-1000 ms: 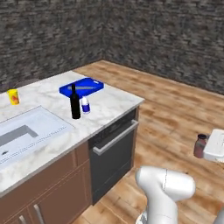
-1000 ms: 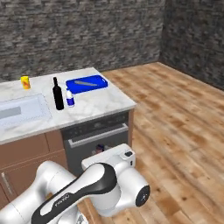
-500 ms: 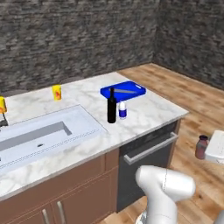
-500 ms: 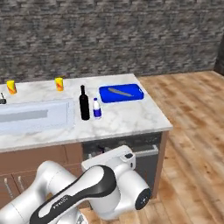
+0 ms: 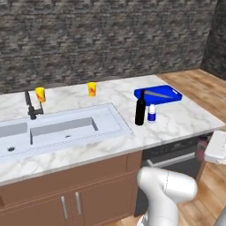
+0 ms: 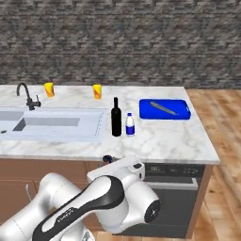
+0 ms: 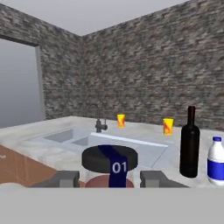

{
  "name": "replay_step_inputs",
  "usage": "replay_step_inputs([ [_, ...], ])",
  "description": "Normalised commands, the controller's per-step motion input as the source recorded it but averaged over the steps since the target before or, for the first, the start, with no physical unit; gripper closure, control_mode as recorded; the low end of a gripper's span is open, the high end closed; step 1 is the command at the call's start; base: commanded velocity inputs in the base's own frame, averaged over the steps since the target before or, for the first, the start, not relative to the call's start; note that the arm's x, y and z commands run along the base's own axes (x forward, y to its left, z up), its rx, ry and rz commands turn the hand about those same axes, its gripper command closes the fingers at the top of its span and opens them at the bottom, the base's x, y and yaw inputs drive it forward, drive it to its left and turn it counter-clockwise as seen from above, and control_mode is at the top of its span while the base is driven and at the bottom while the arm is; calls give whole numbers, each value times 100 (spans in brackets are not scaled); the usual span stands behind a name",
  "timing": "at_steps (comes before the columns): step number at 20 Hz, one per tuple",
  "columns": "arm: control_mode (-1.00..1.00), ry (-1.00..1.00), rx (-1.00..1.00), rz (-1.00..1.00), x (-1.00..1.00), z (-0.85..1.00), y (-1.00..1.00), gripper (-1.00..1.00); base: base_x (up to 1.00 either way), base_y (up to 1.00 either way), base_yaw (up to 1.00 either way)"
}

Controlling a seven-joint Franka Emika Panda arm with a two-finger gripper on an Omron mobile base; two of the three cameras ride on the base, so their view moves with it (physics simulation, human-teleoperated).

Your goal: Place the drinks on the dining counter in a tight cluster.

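Note:
My gripper [image 7: 109,178] is shut on the tiny reddish-brown bottle [image 7: 109,167], which has a black cap and a blue label. I hold it below and in front of the dining counter's [image 5: 176,121] edge, at the right of the left base view [image 5: 202,145]. On the white marble top, the tall black wine bottle [image 5: 140,110] [image 6: 116,120] [image 7: 190,146] stands upright. The small white bottle with a blue label [image 5: 151,114] [image 6: 130,126] [image 7: 216,162] stands close on its right.
An inset sink [image 5: 66,128] with a black faucet [image 5: 31,106] fills the counter's left part. Two yellow cups [image 5: 92,88] [image 5: 40,94] stand behind it. A blue tray [image 5: 157,94] holding a knife lies at the back right. A dishwasher front [image 6: 172,186] sits under the counter.
The whole picture has shifted, so the base has driven and now faces the counter more squarely. The bottles on the counter stay put and the grip is unchanged.

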Motion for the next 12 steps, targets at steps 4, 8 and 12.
replay_step_inputs([
  [4,100,0,0,0,0,0,0,100,27,-48,16],
  [8,100,0,0,0,0,0,0,100,22,-53,12],
  [12,100,0,0,0,0,0,0,100,25,-48,15],
])
